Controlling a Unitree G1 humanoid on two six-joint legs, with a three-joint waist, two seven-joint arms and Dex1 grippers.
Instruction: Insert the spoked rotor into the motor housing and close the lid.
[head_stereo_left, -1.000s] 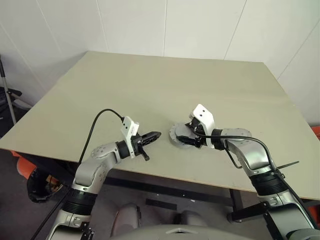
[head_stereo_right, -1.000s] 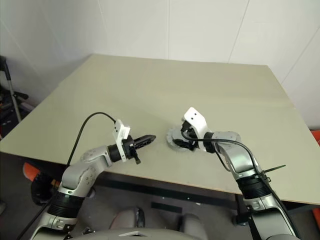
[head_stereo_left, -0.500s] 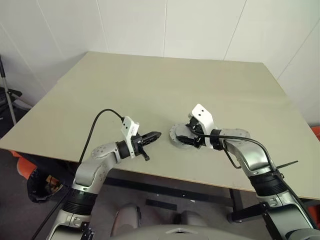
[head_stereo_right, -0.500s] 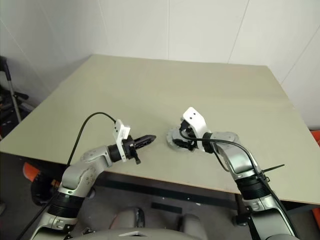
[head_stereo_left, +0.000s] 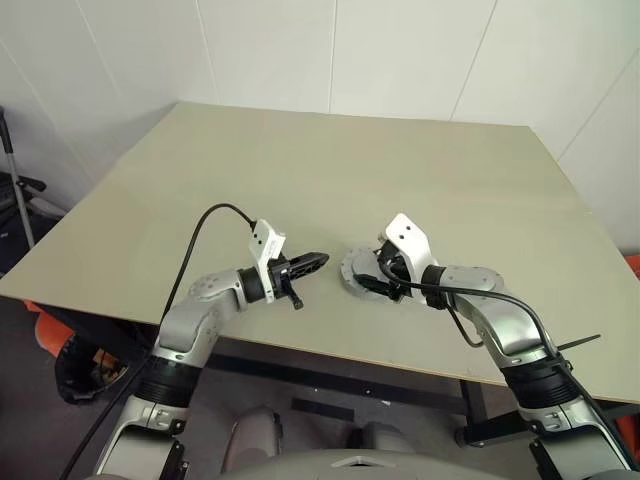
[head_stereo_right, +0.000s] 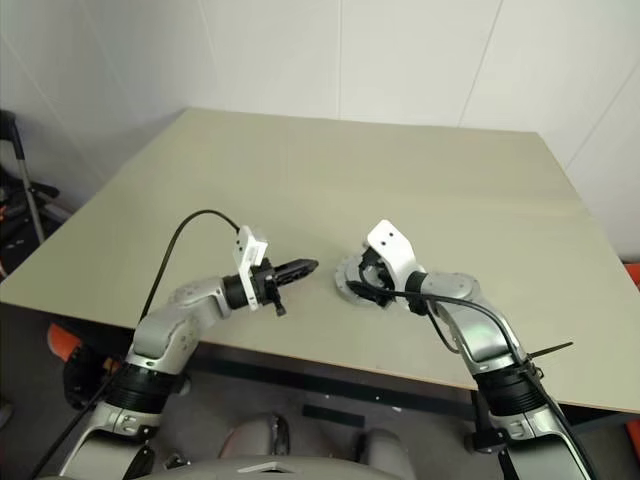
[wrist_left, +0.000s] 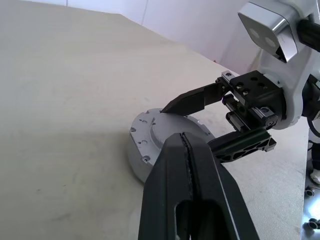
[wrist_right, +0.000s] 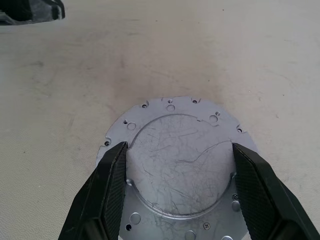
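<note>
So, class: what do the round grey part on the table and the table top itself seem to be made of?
The round grey part looks like bare metal, probably aluminium: matte silver-grey, finely scratched, with small holes around its flange. The table top looks like painted or laminated board: flat, pale beige, dull, faintly scuffed. Its core cannot be told.

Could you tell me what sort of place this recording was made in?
Probably a plain lab or test room, not a factory line: a bare beige table against white panelled walls, with a single grey metal disc-shaped part between two robot grippers.
</note>
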